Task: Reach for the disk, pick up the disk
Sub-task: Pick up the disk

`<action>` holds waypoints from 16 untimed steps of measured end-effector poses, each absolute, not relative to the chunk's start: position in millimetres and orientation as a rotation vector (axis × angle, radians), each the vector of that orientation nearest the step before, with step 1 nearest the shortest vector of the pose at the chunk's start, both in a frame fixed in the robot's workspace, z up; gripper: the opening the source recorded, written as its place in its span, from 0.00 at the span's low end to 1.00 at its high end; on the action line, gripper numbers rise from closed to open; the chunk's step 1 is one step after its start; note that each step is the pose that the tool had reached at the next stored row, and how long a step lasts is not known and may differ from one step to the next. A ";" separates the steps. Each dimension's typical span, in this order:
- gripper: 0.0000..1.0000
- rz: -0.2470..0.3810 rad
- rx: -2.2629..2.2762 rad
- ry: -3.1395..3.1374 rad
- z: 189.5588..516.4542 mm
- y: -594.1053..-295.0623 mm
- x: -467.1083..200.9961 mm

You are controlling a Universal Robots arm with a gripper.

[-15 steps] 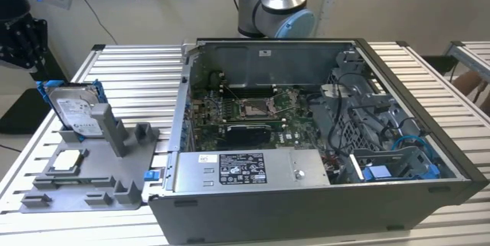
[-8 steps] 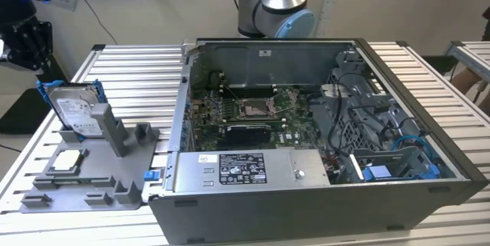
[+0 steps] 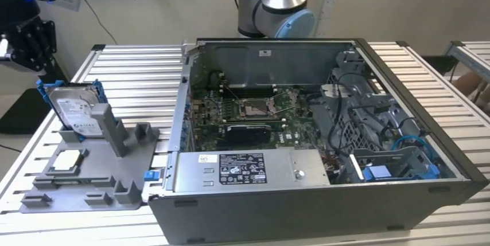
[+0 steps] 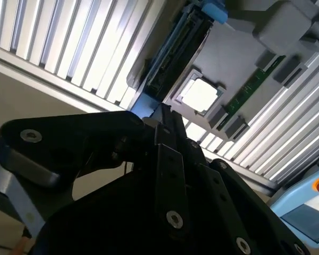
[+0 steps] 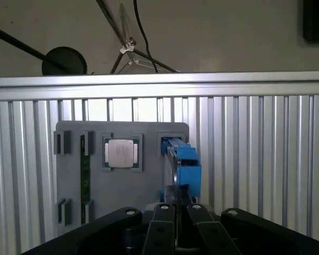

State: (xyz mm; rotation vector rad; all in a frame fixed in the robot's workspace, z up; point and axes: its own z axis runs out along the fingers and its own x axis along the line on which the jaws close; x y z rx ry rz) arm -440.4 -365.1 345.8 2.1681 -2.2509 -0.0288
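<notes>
You've got gripper (image 5: 176,207) well apart from disk (image 3: 77,110), which leans in grey holder (image 3: 77,197); jaws together, nothing held.

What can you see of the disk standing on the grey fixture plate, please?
The disk is a rectangular silver metal drive with a white printed label, framed by a blue plastic carrier. It stands on edge, tilted, in the grey fixture plate on the slatted table, to the exterior view's left of the open computer case. The first wrist view shows it edge-on. In the exterior view the gripper is apart from it.
</notes>
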 end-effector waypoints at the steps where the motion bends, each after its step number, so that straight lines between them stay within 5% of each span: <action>1: 1.00 -0.029 2.168 -2.251 345.8 -365.1 -440.3; 16: 1.00 -0.028 2.169 -2.251 326.8 -342.7 -440.5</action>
